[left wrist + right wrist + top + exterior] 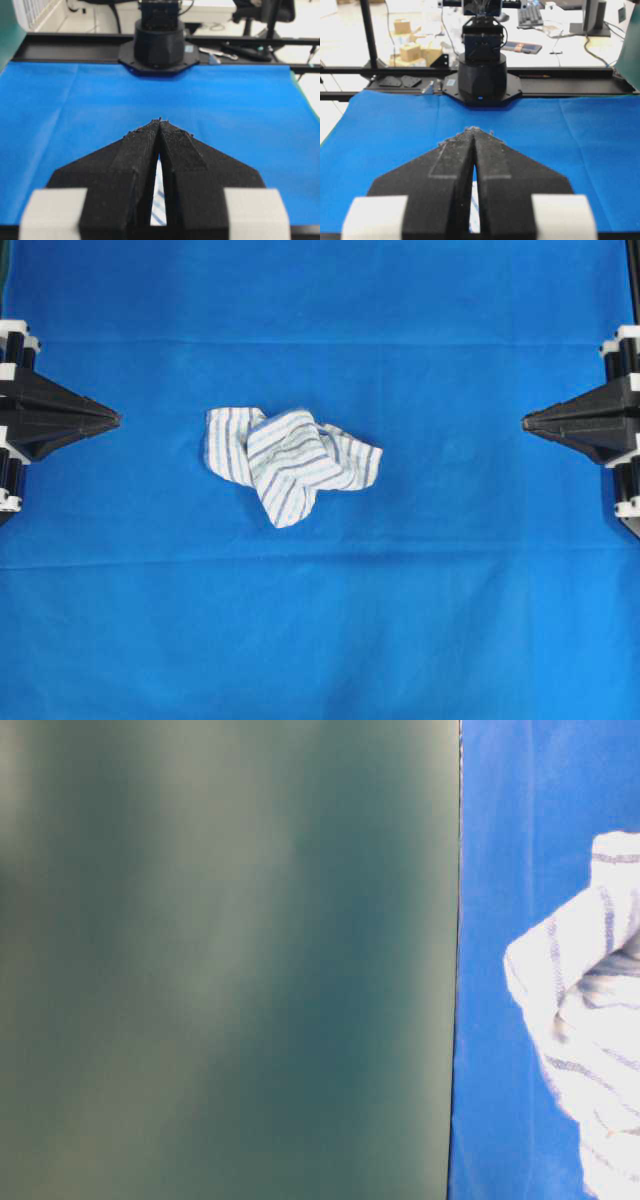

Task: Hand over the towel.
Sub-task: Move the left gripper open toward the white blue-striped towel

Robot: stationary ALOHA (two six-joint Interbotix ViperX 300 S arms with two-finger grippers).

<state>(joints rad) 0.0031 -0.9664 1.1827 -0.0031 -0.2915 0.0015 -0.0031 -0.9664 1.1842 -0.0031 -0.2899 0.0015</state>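
Note:
The towel (pixel 288 458), white with thin blue and grey stripes, lies crumpled near the middle of the blue table covering (pixel 320 620). Part of the towel (pixel 590 1020) fills the right edge of the table-level view. My left gripper (pixel 116 420) rests at the left edge, shut and holding nothing, well apart from the towel. At the right edge my right gripper (pixel 525 422) is shut too, with nothing in it. In the left wrist view a sliver of the towel (pixel 159 200) shows behind the closed left gripper (pixel 160 120). The right gripper (pixel 472 129) tips also meet.
A dark green panel (pixel 230 960) blocks most of the table-level view. The opposite arm's black base (pixel 159 47) stands at the far table edge in the left wrist view, and the other base (pixel 481 82) in the right wrist view. Behind are a black rail and lab clutter.

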